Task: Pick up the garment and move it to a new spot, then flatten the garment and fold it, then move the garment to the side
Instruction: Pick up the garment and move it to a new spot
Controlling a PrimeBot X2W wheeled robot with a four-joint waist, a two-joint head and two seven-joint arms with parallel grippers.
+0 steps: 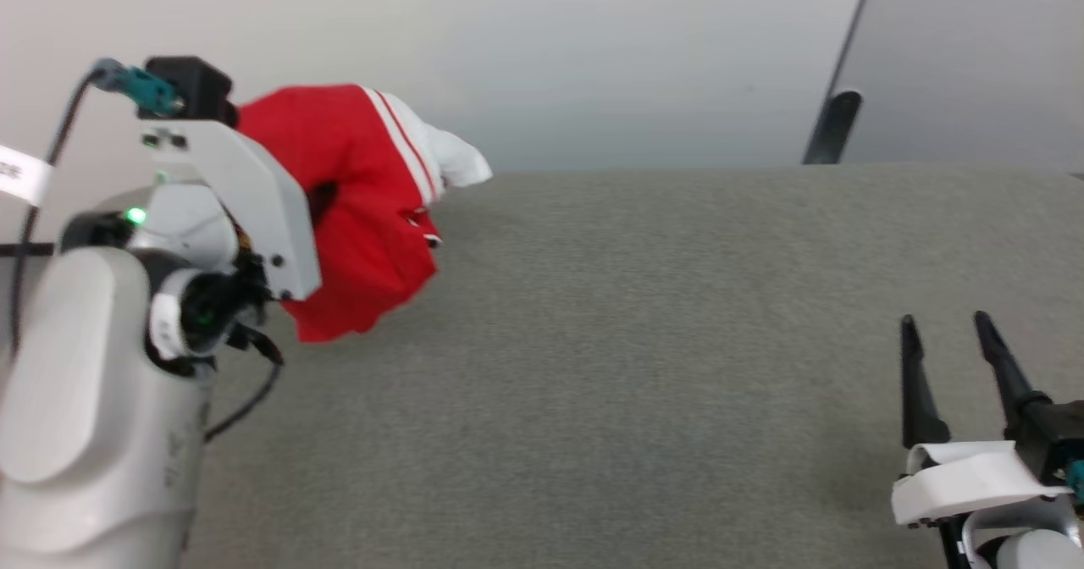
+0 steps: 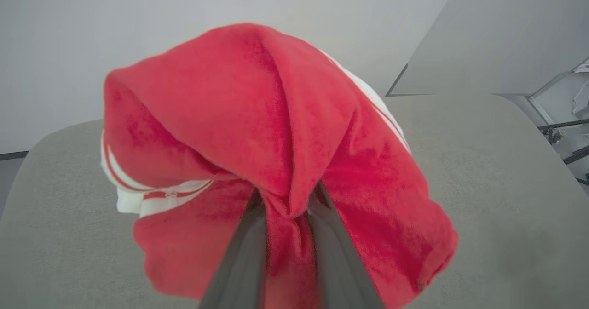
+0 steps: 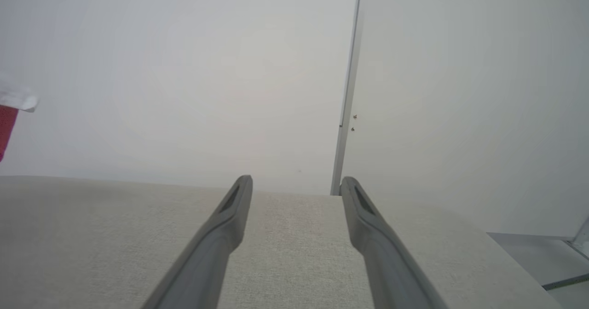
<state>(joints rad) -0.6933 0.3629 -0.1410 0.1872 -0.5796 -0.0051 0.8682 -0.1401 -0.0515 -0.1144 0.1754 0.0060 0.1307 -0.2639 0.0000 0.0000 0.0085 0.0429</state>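
Observation:
The garment [image 1: 356, 205], a red jersey with white sleeve and red-and-white stripe trim, hangs bunched in the air at the upper left of the head view, above the grey padded table [image 1: 644, 366]. My left gripper [image 2: 287, 208] is shut on a pinched fold of the garment [image 2: 276, 129]; its fingers [image 2: 244, 254] disappear into the cloth. The lettering is hidden in the folds. My right gripper [image 1: 944, 328] stands open and empty at the lower right, well above the table, and its open gripper [image 3: 297, 185] points at the far wall. A sliver of the garment [image 3: 5, 125] shows at the left edge.
The grey table's far edge [image 1: 677, 171] meets a pale wall. A dark pole [image 1: 834, 124] leans behind the table at the upper right. My left forearm [image 1: 93, 366] covers the lower left of the head view. The table's rounded corners show in the left wrist view.

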